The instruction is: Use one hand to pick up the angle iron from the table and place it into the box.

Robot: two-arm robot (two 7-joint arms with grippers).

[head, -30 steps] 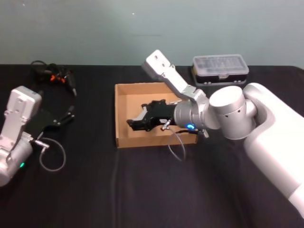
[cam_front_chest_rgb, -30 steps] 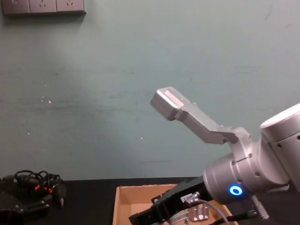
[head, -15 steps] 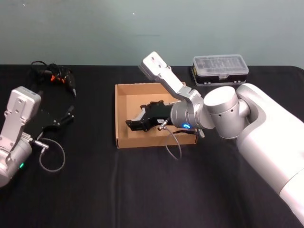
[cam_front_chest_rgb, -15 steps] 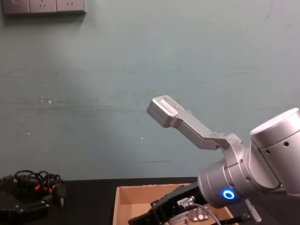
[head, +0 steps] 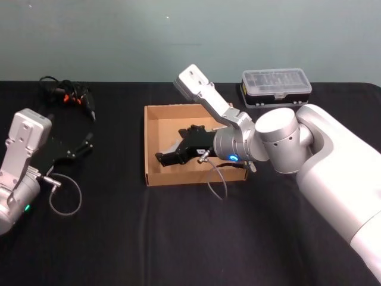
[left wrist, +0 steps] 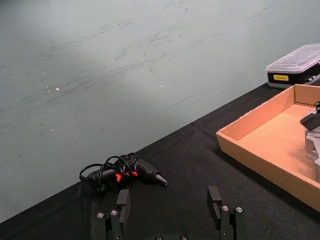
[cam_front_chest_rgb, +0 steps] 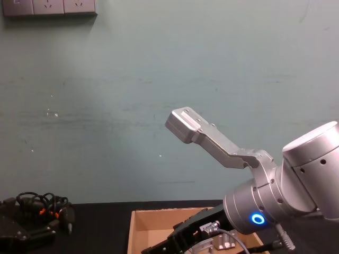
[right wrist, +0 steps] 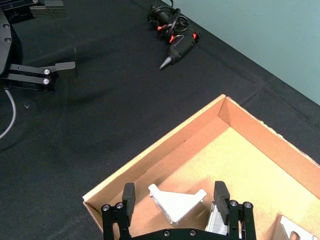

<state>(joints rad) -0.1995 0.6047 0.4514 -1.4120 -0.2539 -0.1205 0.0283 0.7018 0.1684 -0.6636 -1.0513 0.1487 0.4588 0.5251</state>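
Note:
The tan cardboard box (head: 153,119) sits mid-table on the black table (head: 119,238). My right gripper (head: 166,158) reaches into it over its right side. In the right wrist view the right gripper (right wrist: 174,196) is open, and a silver angle iron (right wrist: 176,205) lies on the box (right wrist: 165,150) floor between its fingers, apart from both. Two more silver angle irons (right wrist: 295,232) lie deeper in the box. My left gripper (head: 80,148) rests parked at the table's left, and the left wrist view shows that gripper (left wrist: 169,200) open and empty.
A clear-lidded plastic case (head: 275,86) stands behind the box on the right. A black tool with tangled cable and orange marks (head: 68,95) lies at the back left. A loose grey cable loop (head: 65,193) lies by the left arm.
My right arm has shifted slightly left and its gripper has sunk a little lower inside the box. The left arm has not moved.

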